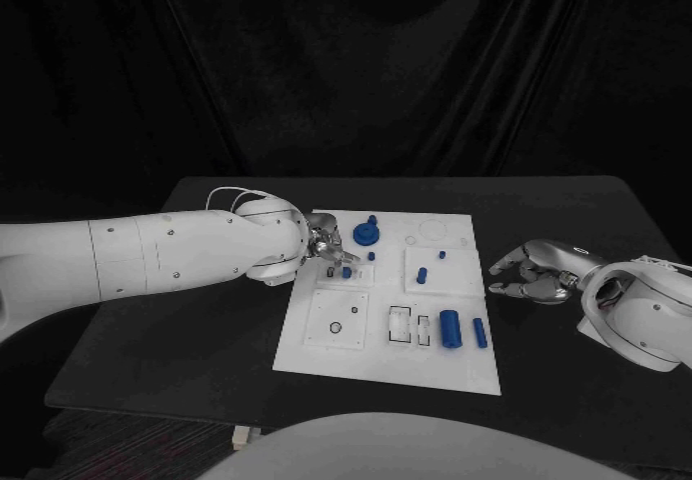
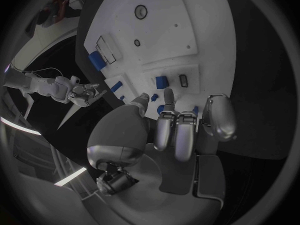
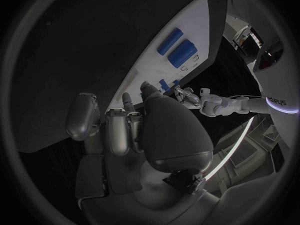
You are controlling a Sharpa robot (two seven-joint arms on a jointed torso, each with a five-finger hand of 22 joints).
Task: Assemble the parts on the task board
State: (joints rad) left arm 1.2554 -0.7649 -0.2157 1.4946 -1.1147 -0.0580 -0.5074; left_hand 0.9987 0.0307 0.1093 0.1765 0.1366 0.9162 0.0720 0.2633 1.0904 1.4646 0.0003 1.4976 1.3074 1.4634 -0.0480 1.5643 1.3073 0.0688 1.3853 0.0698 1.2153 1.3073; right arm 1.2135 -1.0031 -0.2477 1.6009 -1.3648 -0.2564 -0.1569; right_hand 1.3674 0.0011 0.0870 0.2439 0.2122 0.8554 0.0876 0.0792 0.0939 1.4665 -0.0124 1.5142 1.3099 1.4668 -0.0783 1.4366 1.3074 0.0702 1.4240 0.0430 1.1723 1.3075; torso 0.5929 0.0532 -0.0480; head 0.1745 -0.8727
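The white task board (image 1: 433, 360) lies mid-table. My left hand (image 1: 329, 250) hovers over its far left part, fingers spread just above the plate (image 2: 162, 30), with nothing pinched at the fingertips (image 2: 167, 92). A small blue piece (image 2: 160, 108) shows between thumb and fingers; whether they touch it is unclear. A round blue part (image 1: 366, 234) stands just right of that hand. Small blue pegs (image 1: 421, 275) dot the board's middle. Two blue cylinders (image 1: 450, 328) lie near its front right. My right hand (image 1: 526, 272) hovers over the table right of the board, fingers curled in, holding nothing.
Black table (image 1: 173, 340) surrounds the board on all sides. The board has rectangular recesses (image 1: 338, 320) at its front centre and round outlines (image 1: 437, 232) at its far right. A loop of white cable (image 1: 231, 195) rises from my left wrist.
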